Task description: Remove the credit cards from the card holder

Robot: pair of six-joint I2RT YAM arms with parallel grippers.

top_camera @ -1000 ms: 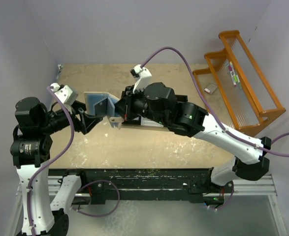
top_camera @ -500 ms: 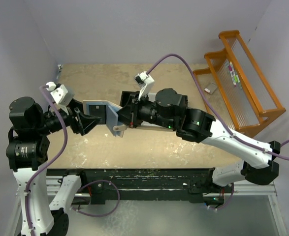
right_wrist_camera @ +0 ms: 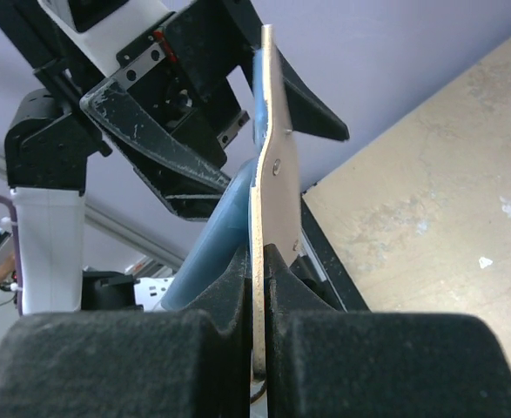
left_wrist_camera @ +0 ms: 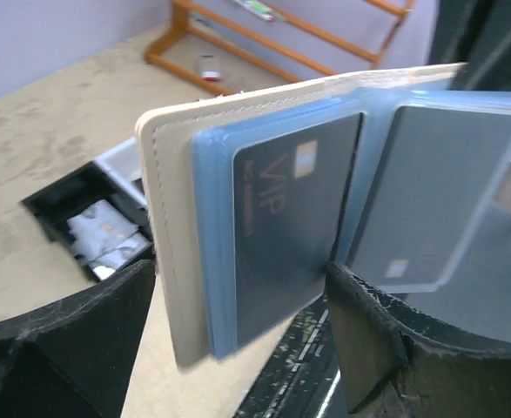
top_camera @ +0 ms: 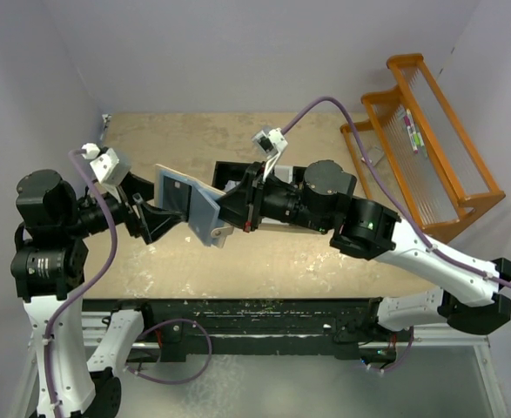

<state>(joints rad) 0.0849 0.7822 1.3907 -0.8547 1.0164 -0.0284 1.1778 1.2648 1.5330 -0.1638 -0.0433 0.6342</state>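
Okay so the card holder (top_camera: 191, 207) hangs in mid-air over the surface (top_camera: 325, 261), open like a booklet between both arms. The right gripper (right_wrist_camera: 259, 261) has its fingers pinched tight on the thin tan cover. The left gripper (left_wrist_camera: 242, 287) has its fingers spread either side of it. Looks light, floppy and slick inside, so I'd pinch the dark VIP card (left_wrist_camera: 281, 235) by its free edge.

Robotics laboratory test cell. Plain lilac partition walls (top_camera: 238, 52) enclose a scuffed tan counter (top_camera: 272, 131). A cabled left arm (top_camera: 50, 252) and right arm (top_camera: 429, 261) mount on an aluminium frame (top_camera: 451, 329) at its near edge. An orange wire rack (top_camera: 429, 131) stands at one side.
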